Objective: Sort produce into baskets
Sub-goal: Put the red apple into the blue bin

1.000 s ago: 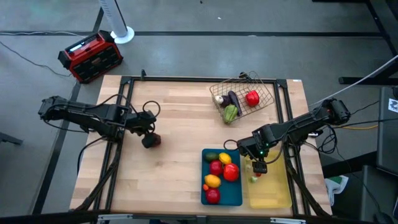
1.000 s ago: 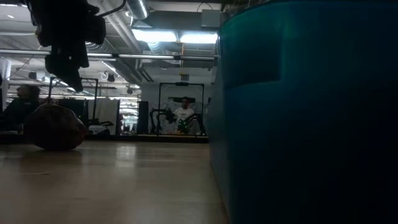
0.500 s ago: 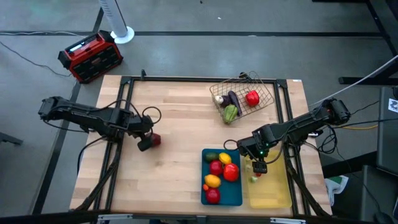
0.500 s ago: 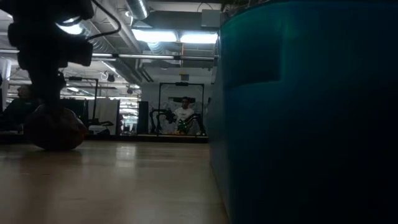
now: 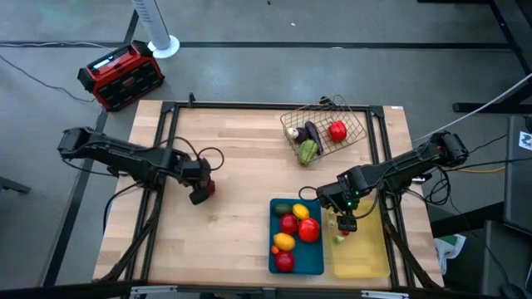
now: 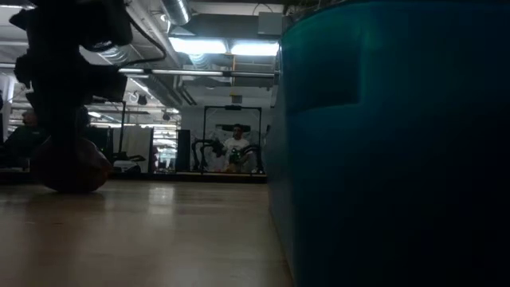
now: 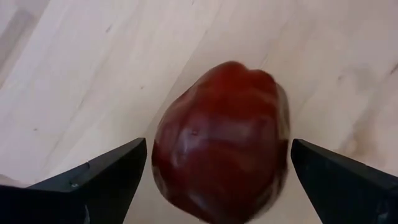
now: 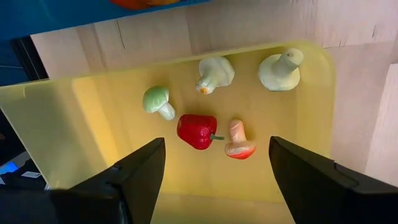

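Note:
A dark red fruit (image 7: 221,162) lies on the bare wood left of the trays; it also shows in the high view (image 5: 208,186) and the low view (image 6: 72,166). My left gripper (image 7: 219,149) is open and low over it, pointing down, one finger on each side. My right gripper (image 8: 216,140) is open and empty above the pale yellow tray (image 8: 74,124), which holds mushrooms, a garlic bulb and a small red piece. The blue tray (image 5: 311,261) holds several red, yellow and green pieces. The wire basket (image 5: 356,126) holds a purple, a green, a red and a pale piece. My left gripper comes at the dark red fruit from above, its fingers (image 7: 118,165) close beside the fruit's two sides. I cannot tell whether they touch it. The fruit rests on the table.
A red-and-black box (image 5: 120,75) stands on the floor beyond the table's far left corner. The blue tray's wall (image 6: 390,143) fills the right of the low view. Bare wood lies between the left gripper and the trays.
My left gripper has gone down from above the dark red fruit until its fingers stand around it, shifting a little toward the table's left edge. The fruit has stayed in place.

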Controlling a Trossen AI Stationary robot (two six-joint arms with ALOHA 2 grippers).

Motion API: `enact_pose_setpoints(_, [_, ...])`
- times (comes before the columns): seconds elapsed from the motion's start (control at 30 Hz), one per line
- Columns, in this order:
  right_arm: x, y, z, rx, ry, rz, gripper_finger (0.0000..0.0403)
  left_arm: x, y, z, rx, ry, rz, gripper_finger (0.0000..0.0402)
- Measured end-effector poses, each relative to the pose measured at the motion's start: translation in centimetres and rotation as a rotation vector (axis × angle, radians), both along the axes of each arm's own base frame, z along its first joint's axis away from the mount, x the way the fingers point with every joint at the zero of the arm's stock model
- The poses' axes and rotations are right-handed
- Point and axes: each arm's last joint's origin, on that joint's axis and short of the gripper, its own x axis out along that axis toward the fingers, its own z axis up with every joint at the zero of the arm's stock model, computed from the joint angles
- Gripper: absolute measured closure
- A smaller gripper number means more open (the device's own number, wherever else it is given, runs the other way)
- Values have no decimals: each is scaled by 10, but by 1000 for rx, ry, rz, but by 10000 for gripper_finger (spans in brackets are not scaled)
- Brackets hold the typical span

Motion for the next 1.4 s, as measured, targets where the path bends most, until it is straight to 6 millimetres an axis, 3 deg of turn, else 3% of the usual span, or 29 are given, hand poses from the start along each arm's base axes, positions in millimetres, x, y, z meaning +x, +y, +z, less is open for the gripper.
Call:
enact_pose_setpoints(0.23, [1,0,0,4,-11,0,118,6,-1,-13,-27,92,-7,25])
enact_pose_setpoints(0.53, [1,0,0,3,-10,0,118,11,-4,-8,-102,69,28,64])
enact_pose_setpoints(0.73, [1,0,0,3,-10,0,118,38,-7,17,-205,-152,64,58])
enact_pose_setpoints(0.9, [1,0,0,3,-10,0,118,69,-12,43,-320,-525,118,58])
enact_pose_setpoints(1.07, [1,0,0,3,-10,0,118,92,-25,64,-302,-871,125,57])
enact_pose_setpoints(1.23, [1,0,0,3,-11,0,118,118,-48,55,-261,-1042,116,57])
enact_pose_setpoints(1.4, [1,0,0,4,-11,0,118,150,-73,31,-266,-1012,72,57])
